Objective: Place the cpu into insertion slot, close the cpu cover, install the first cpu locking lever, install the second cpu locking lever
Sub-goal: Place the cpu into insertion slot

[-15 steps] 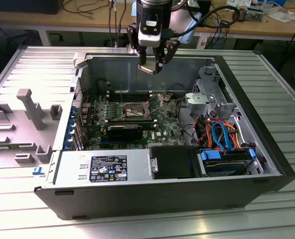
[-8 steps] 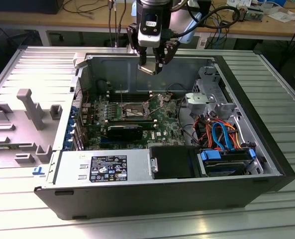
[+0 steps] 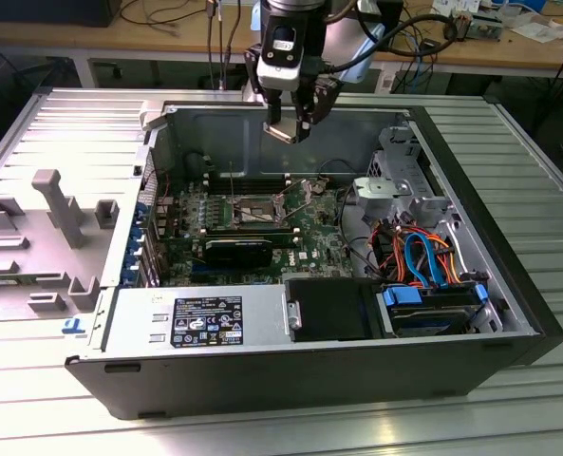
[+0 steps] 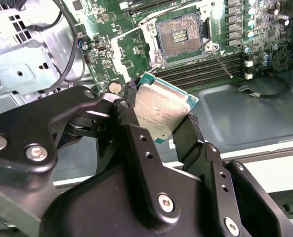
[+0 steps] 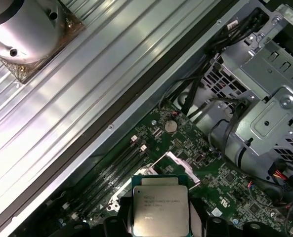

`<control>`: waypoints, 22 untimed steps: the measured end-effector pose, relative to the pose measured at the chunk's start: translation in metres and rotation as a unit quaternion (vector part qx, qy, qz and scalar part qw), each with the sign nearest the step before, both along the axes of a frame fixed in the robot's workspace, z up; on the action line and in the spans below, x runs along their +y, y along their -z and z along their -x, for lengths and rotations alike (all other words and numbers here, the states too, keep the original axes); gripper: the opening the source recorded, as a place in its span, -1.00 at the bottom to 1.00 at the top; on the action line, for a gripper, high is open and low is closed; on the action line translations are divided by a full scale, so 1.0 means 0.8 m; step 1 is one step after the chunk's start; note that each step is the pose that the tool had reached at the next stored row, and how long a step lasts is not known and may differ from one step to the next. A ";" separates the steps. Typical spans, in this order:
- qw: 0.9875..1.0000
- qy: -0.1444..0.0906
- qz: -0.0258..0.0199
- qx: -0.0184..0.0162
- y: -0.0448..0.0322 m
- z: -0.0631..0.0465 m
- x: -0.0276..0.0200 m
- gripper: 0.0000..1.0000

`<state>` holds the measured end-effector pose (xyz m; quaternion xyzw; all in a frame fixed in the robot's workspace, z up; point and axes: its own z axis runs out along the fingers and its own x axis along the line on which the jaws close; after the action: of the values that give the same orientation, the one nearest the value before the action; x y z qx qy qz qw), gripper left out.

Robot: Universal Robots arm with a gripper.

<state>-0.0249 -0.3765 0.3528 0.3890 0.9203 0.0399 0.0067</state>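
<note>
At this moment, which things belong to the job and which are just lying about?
Job: cpu, clamped in the end effector; open insertion slot; raised cpu cover.
Lying about: memory slots; drive cage; coloured cables; power supply.

My end effector [image 4: 159, 112] is matte black. The cpu [image 5: 160, 210] is dull silver-grey, edged teal-green. The motherboard [image 3: 262, 223] is green; the cables [image 3: 422, 258] orange and blue; the table [image 3: 514, 161] ribbed, silvery grey.
</note>
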 end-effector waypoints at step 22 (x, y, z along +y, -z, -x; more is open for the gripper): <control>0.996 0.091 0.000 0.000 0.0006 0.000 0.0000 0.08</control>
<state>-0.0249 -0.3765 0.3523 0.4714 0.8810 0.0391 0.0103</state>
